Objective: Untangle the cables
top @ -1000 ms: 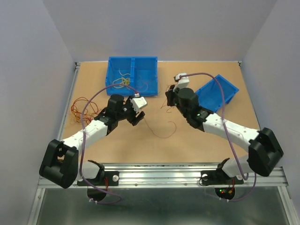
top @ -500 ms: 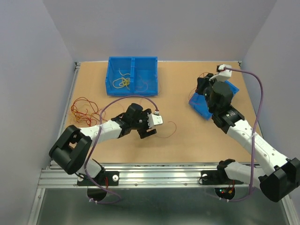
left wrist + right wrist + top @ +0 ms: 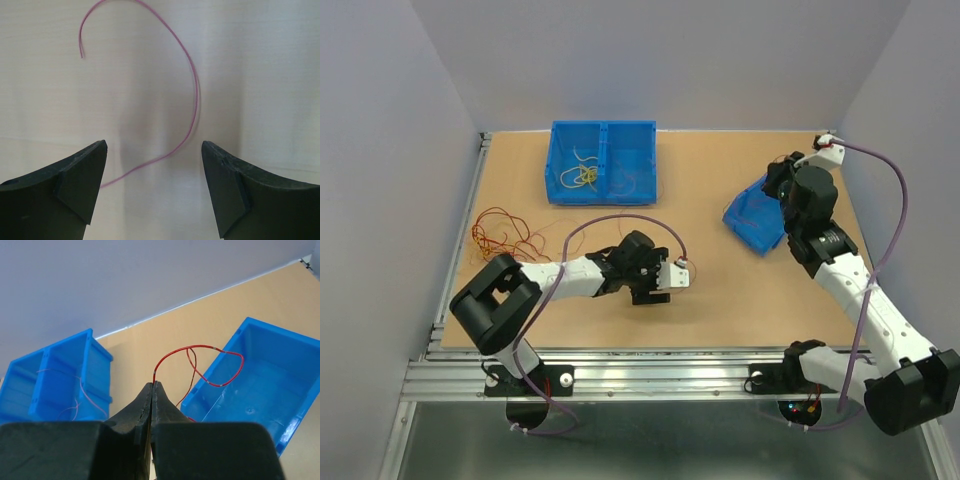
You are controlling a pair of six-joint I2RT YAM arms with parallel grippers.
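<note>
Left gripper (image 3: 154, 150) agape over a pink cable (image 3: 193, 100); right gripper (image 3: 152, 385) tight on a red cable (image 3: 200, 346) near a blue bin (image 3: 265, 385).

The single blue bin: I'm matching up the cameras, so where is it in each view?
Top external: the single blue bin sits right of centre, about mid-height.
Left wrist: not in it.
Right wrist: right side, behind the red wire.
Shared landmark: the divided blue bin, in those same two views.

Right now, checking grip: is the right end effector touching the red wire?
Touching. Right wrist view: the shut right end effector pinches the red wire.
</note>
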